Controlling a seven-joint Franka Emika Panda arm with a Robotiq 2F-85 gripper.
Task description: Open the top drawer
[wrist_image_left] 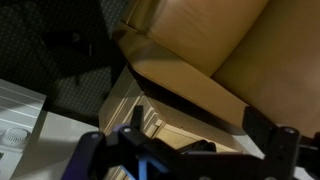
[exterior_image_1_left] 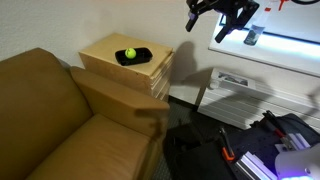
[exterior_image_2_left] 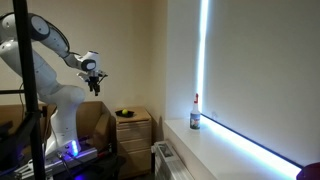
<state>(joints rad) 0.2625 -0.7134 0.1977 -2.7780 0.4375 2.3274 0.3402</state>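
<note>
Light-tan wood marks the goal: the top drawer (exterior_image_1_left: 162, 57), a shallow, thin-fronted drawer heading the stack in the small wooden cabinet (exterior_image_1_left: 120, 70). It sits flush with the similar drawers under it, so I judge it closed. The black Robotiq gripper (exterior_image_1_left: 222, 20) hangs high in the air, well apart from the cabinet, which lies far below it and off to one side. In an exterior view the same drawer (exterior_image_2_left: 135, 121) is down and ahead of the fingertips. The jaws stand spread, grasping nothing. The wrist view shows both fingers wide apart, with the cabinet beneath and between them, and a tan leather sofa (wrist_image_left: 230, 50) just beyond it. Below the tool, a yellow-green ball (exterior_image_1_left: 129, 53) rests in a black dish (exterior_image_1_left: 144, 55) on the cabinet top. Nothing of the task is done yet. The approach down to the cabinet, a hold on the thin drawer front and the pull outward are all left.
</note>
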